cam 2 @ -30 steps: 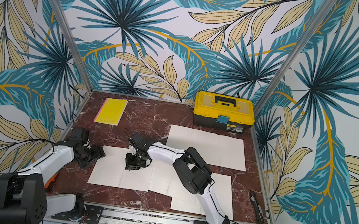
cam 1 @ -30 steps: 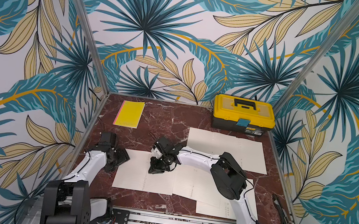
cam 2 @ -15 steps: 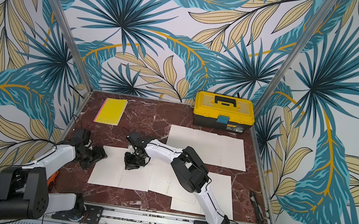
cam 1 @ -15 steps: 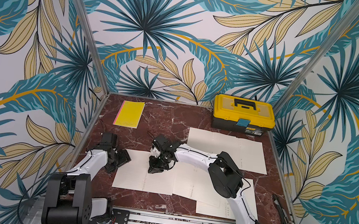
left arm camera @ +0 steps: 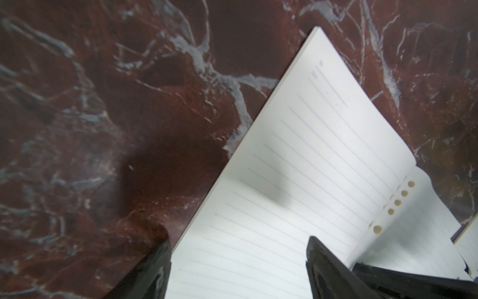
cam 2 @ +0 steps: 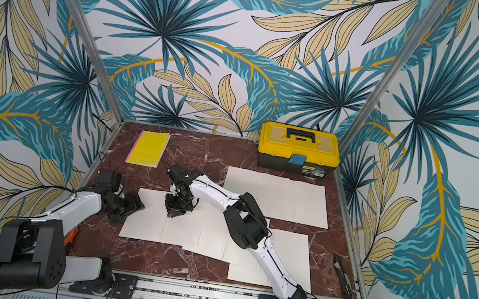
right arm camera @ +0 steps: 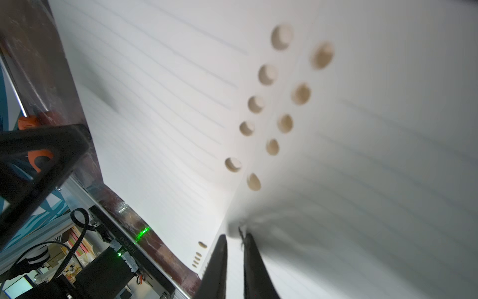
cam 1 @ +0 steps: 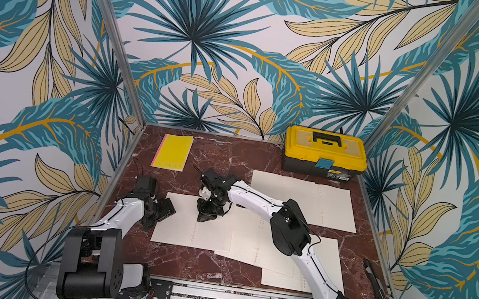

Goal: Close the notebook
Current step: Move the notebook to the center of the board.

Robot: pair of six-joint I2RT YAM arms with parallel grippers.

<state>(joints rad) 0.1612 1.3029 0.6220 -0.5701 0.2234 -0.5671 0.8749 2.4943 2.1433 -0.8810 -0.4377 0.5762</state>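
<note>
One step begun: left hand (cam 1: 165, 210) apart over left edge of notebook (cam 1: 176, 229), right hand (cam 1: 206, 215) together at spine (right arm camera: 261, 145); next needs pinching, folding rightward.

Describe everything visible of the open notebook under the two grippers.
The open notebook lies flat at the front left of the red-brown marble table. Its cream ruled pages have punched holes along both sides of the centre fold. The open left gripper hangs over its outer edge, one finger above the table, one above the page. The right gripper, nearly shut, points at the fold, where the paper bulges; whether it pinches a page cannot be told. Its right page meets another open notebook.
</note>
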